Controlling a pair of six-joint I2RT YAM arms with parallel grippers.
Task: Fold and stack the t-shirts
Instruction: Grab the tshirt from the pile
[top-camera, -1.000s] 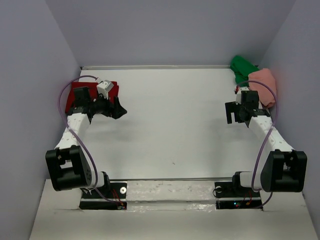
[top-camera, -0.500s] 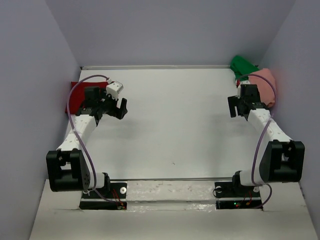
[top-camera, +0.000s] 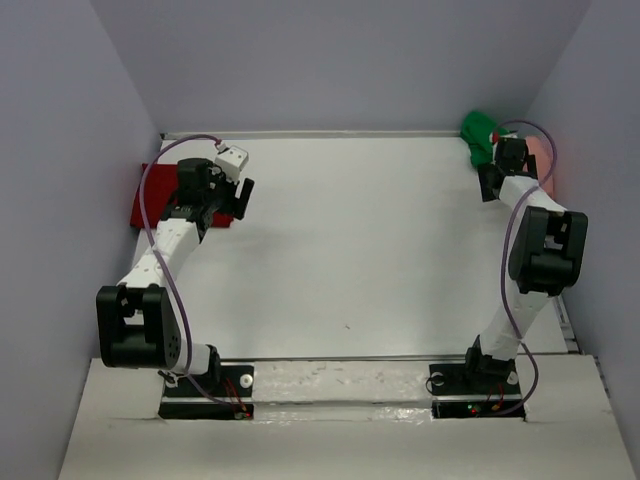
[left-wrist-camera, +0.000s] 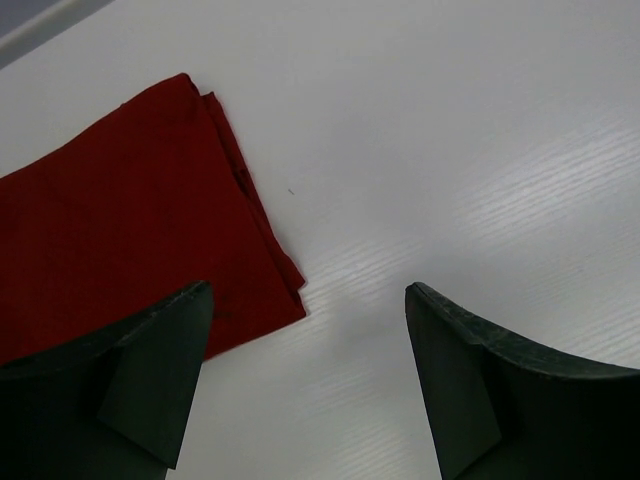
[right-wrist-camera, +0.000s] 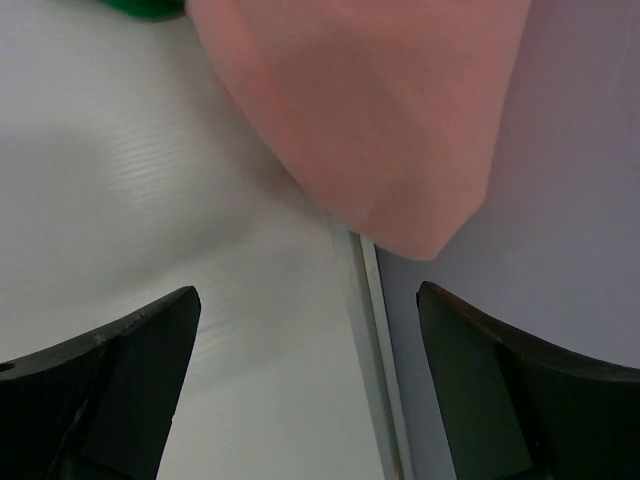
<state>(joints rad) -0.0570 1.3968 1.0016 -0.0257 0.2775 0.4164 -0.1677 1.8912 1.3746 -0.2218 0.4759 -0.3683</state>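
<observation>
Judging the task about 1 third done: deep red shirt (top-camera: 150, 196) folded flat at 9 o'clock on the table (top-camera: 350, 230), salmon-pink shirt (top-camera: 545, 160) and green shirt (top-camera: 478, 128) bunched in the corner at 2 o'clock, unfolded, nothing stacked yet. Left gripper (left-wrist-camera: 305, 300) spread wide and empty, with the red shirt's folded corner just beside it at 10 o'clock. Right gripper (right-wrist-camera: 305, 300) also wide and empty, with the pink shirt near at 12 o'clock by the table's right edge and the green one at 11 o'clock.
</observation>
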